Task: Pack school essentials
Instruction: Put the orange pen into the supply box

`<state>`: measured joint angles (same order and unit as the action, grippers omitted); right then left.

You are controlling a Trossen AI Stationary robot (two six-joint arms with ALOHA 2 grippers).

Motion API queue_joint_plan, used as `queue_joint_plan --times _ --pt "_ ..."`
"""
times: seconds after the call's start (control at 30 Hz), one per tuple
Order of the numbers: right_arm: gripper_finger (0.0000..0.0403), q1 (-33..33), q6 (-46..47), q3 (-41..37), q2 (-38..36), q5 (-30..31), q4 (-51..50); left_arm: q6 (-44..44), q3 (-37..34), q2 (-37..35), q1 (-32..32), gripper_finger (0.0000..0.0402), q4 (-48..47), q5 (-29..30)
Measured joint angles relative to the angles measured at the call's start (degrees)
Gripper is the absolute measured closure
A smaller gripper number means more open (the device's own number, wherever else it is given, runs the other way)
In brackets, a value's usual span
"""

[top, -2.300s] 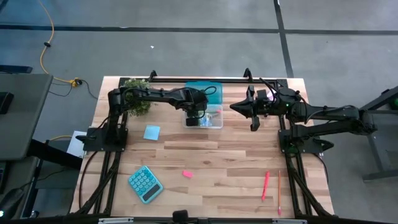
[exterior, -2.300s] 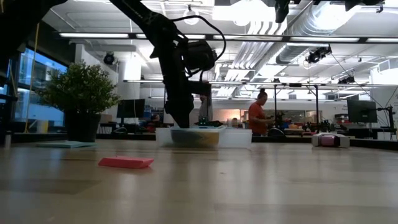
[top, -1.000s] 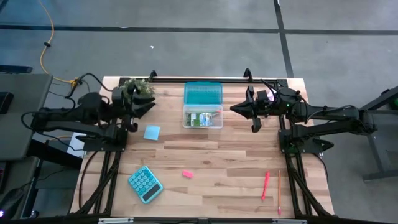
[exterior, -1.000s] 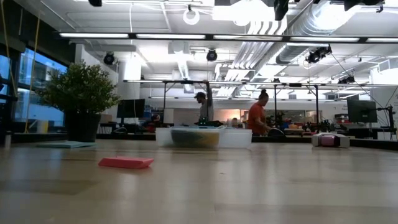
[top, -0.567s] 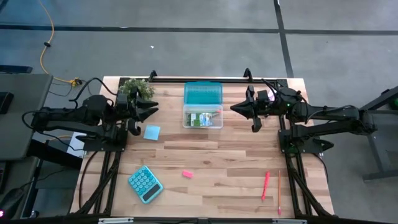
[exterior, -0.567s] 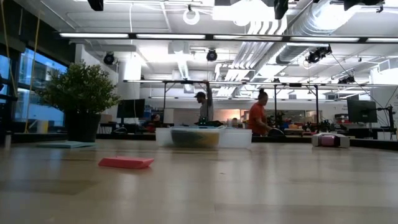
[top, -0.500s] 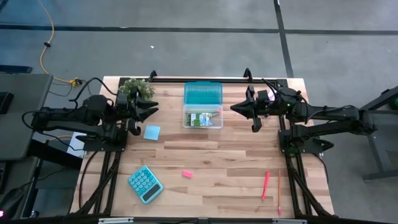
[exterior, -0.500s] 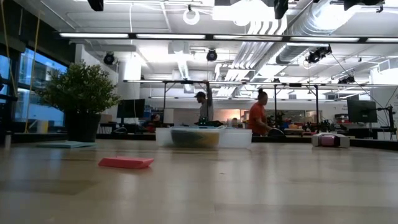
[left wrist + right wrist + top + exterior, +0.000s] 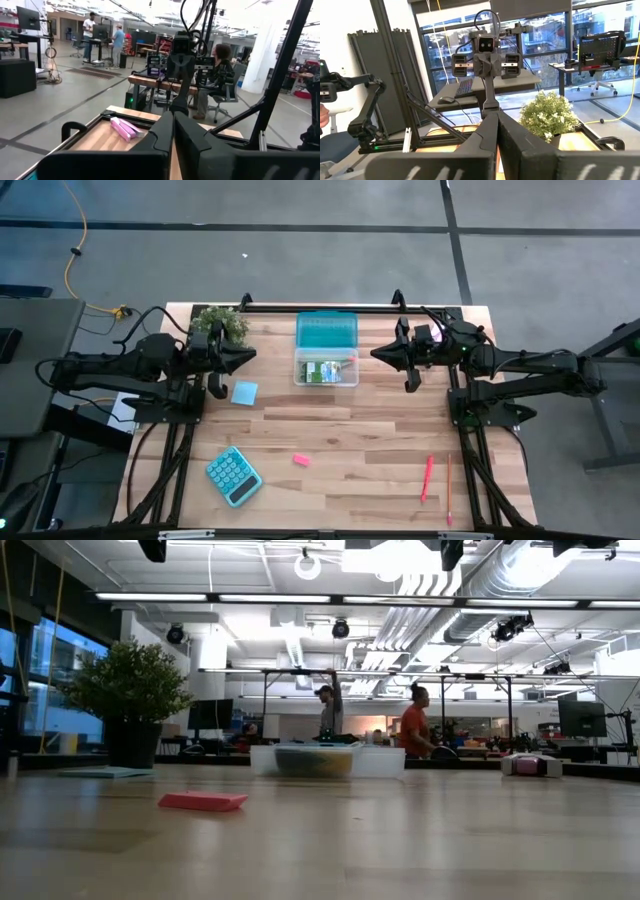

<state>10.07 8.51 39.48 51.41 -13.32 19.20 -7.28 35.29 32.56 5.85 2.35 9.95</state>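
The clear box (image 9: pixel 327 367) stands on the far middle of the table, with green and yellow items inside and its teal lid (image 9: pixel 327 330) behind it. On the wood lie the light-blue note pad (image 9: pixel 243 392), pink eraser (image 9: pixel 301 460), pink-red pen (image 9: pixel 427 478) and thin pencil (image 9: pixel 449 490). My left gripper (image 9: pixel 240 358) hovers shut near the left edge, just beyond the note pad. My right gripper (image 9: pixel 382 353) hovers shut to the right of the box. In the low view the eraser (image 9: pixel 203 801) lies before the box (image 9: pixel 327 760); no arm shows there.
A teal calculator (image 9: pixel 233 476) lies near the front left. A potted plant (image 9: pixel 222 323) stands at the far left corner, beside my left gripper. A pink-and-white stapler (image 9: pixel 125 129) lies at the far right, under the right arm's wrist. People (image 9: pixel 412 730) move in the room beyond the table.
My left arm, over the box two seconds ago, has drawn back to the table's left edge and out of the low view. In the last second its gripper has eased slightly toward the note pad. The right arm has kept still.
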Motion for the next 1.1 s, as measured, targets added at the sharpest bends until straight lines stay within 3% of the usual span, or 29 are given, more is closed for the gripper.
queue_joint_plan --times 0.4,0.5,0.73,0.87,0.97,1.1 --pt "0.0389 0.1 3.5 0.0 0.0 1.2 -1.5 -0.5 0.0 -0.7 0.0 0.0401 0.0 1.0" --pt "0.0349 0.1 3.5 0.0 0.0 1.8 -3.3 -0.6 0.0 -0.8 0.0 0.0401 0.1 1.1" --pt "0.0214 0.2 4.5 0.0 -0.1 6.3 -3.9 -1.0 0.0 -0.7 0.1 0.0401 0.0 1.9" --pt "0.0169 0.2 7.2 1.1 -0.1 6.6 -5.6 -0.9 0.0 -0.7 0.1 0.0401 0.0 2.8" --pt "0.0164 -0.2 11.9 6.4 0.2 7.3 -16.4 -0.1 0.0 -0.7 0.1 0.0401 0.0 3.6" --pt "0.0174 -4.1 20.9 17.2 3.6 8.4 -46.3 0.7 0.0 -0.7 0.1 0.0401 0.0 3.8"
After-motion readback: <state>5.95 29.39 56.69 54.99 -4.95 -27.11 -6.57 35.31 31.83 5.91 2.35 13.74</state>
